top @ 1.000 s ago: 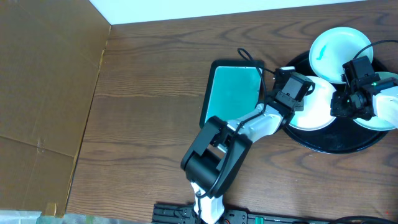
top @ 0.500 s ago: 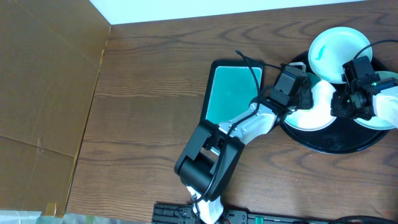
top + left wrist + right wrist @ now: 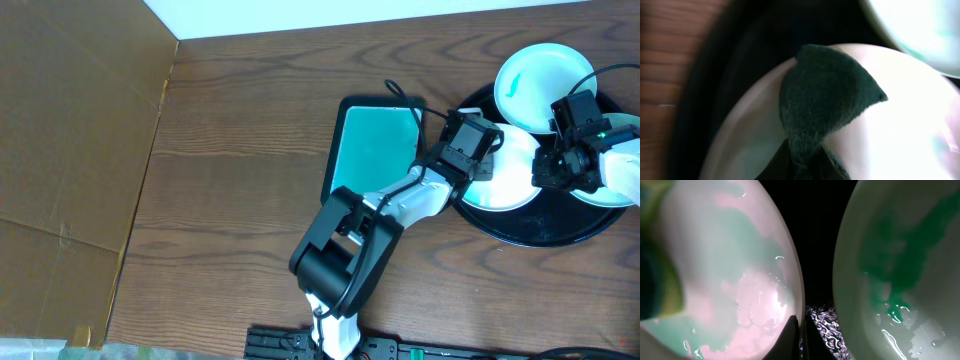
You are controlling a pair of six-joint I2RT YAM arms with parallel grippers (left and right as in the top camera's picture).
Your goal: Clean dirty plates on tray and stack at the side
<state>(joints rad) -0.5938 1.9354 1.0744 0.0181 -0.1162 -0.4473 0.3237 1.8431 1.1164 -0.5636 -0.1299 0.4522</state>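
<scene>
- Large round glossy black tray (image 3: 530,232): on the right side of the brown wooden surface (image 3: 240,170), carrying three round white plates.
- Far plate (image 3: 540,70): teal smear near its left rim.
- Middle plate (image 3: 510,182) and right plate (image 3: 625,185): side by side, both teal-stained.
- Left pincer (image 3: 804,166): pinching a dark green scouring pad (image 3: 825,100), which is pressed on the middle plate.
- Right pincer (image 3: 801,337): closed on the rim of the middle plate, holding it.
- Rectangular black-rimmed dish with teal inside (image 3: 375,150): just left of the tray.

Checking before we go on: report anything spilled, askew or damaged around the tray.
Nothing looks damaged or spilled beyond the tray. Only the expected mess: a teal smear on the far plate, a greenish film on the middle plate, where the left gripper holds a dark pad.
</scene>
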